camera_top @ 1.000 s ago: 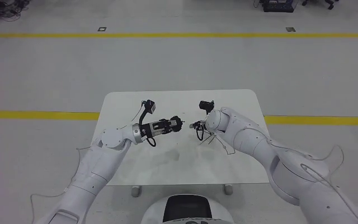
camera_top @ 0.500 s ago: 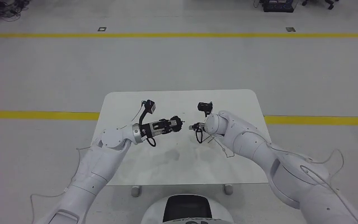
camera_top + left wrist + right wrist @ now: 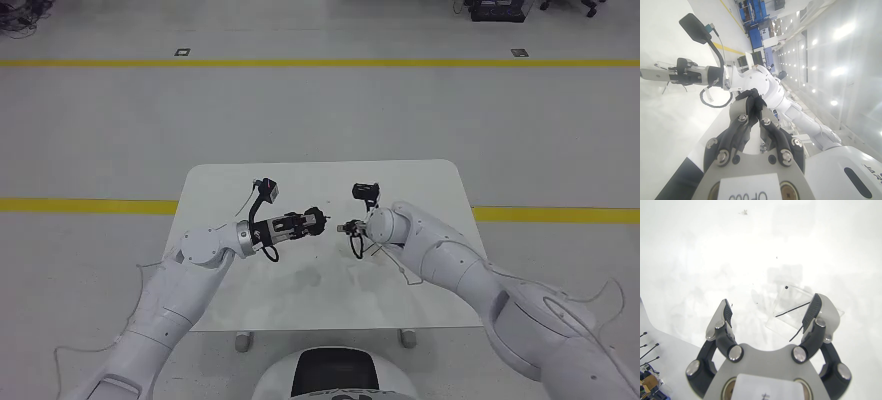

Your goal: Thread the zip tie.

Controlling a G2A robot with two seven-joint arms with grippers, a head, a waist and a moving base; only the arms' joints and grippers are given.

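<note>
From above, the white table carries both arms. The left gripper and right gripper face each other near its middle, close but apart.

In the left wrist view, the left gripper's fingers are clamped tight on a crumpled black piece, perhaps a bunched strap, though the view is too poor to be sure. The right gripper sits farther off over the table.

In the right wrist view, the right gripper's jaws stand wide apart and grip nothing. The black zip tie lies on a clear plate on the table just right of centre. It runs beside one ribbed finger (contact there is not clear).
</note>
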